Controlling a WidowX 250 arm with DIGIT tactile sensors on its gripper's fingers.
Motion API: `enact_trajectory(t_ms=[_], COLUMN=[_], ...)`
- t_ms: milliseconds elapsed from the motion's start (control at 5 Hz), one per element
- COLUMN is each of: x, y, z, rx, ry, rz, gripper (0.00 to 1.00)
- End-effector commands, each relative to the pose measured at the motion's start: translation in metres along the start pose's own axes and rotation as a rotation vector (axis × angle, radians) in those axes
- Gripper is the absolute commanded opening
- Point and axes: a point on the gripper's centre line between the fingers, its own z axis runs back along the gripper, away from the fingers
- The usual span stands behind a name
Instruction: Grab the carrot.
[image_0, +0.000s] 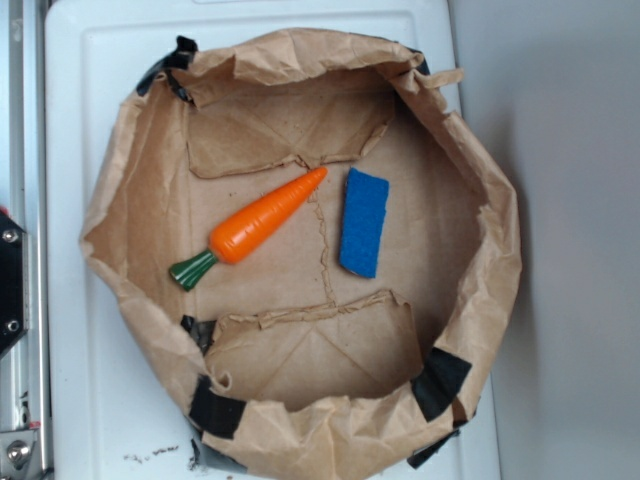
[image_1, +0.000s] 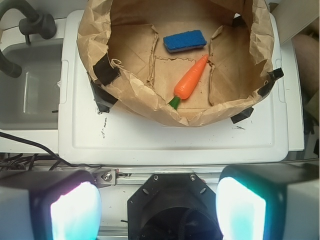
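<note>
The orange carrot (image_0: 268, 218) with a dark green stem end lies on the floor of a brown paper bag bowl (image_0: 130, 200), tip toward the upper right. It also shows in the wrist view (image_1: 191, 77), its stem against the bag's near wall. My gripper (image_1: 159, 207) is open and empty, fingers wide apart, well back from the bag, over the rail below the white board. The gripper does not show in the exterior view.
A flat blue block (image_0: 363, 221) lies just right of the carrot, but behind it in the wrist view (image_1: 184, 40). The bag sits on a white board (image_1: 175, 140). A grey sink (image_1: 30, 90) is left of the board. Black tape patches (image_0: 438, 380) hold the bag.
</note>
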Motion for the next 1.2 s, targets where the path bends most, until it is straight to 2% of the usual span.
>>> enact_trajectory(t_ms=[0, 200, 600, 800, 1000], x=[0.000, 0.015, 0.035, 0.049, 0.063], y=[0.000, -0.002, 0.005, 0.008, 0.006], z=[0.000, -0.012, -0.042, -0.060, -0.067], rx=[0.000, 0.012, -0.031, -0.040, -0.002], ry=[0.000, -0.017, -0.047, -0.007, -0.010], rz=[0.000, 0.014, 0.036, 0.090, 0.163], gripper=[1.00, 1.00, 1.00, 1.00, 1.00])
